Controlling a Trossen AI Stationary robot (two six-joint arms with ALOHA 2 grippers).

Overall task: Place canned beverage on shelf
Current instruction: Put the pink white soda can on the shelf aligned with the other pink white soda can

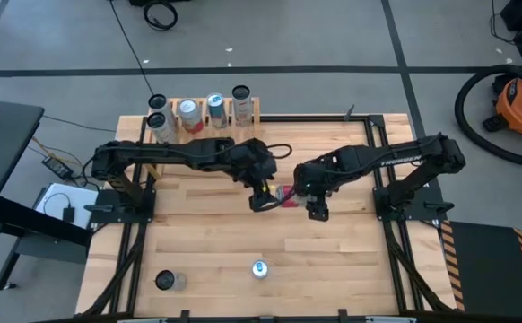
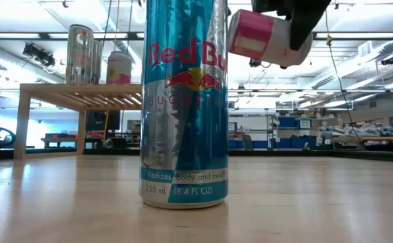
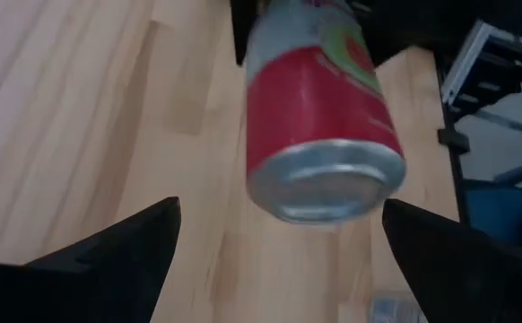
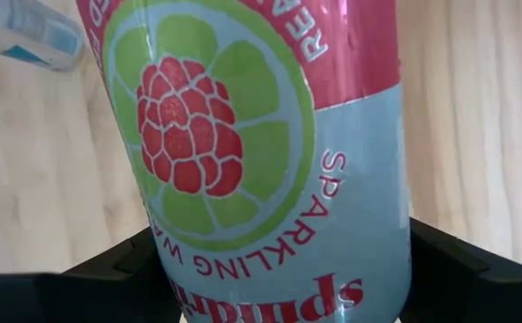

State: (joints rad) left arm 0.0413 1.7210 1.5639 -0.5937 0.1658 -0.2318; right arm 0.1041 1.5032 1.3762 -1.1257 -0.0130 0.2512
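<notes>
A red and pale sparkling-water can (image 1: 286,196) hangs over the middle of the table, with my right gripper (image 1: 316,206) shut on it. The can's silver end (image 3: 326,184) faces my left gripper (image 1: 262,197). That gripper is open, its fingers (image 3: 126,247) standing wide just short of the can without touching it. The shelf (image 1: 247,114), a low pale slatted rack, stands at the table's far edge. It carries several cans (image 1: 189,112) and shows at the left in the low view (image 2: 82,94). My right gripper pinches the can's side wall at its pale end (image 4: 369,233) between its two fingers (image 4: 463,265), one on each side. The fingers come steeply from above. The can is lifted clear of the table and tilted, its red end (image 2: 250,34) sticking out toward my left gripper.
A blue Red Bull can (image 1: 259,268) stands upright near the table's front edge and fills the foreground of the low view (image 2: 183,101). Another can (image 1: 167,281) sits at the front left corner. Bare planks lie between the arms and the shelf.
</notes>
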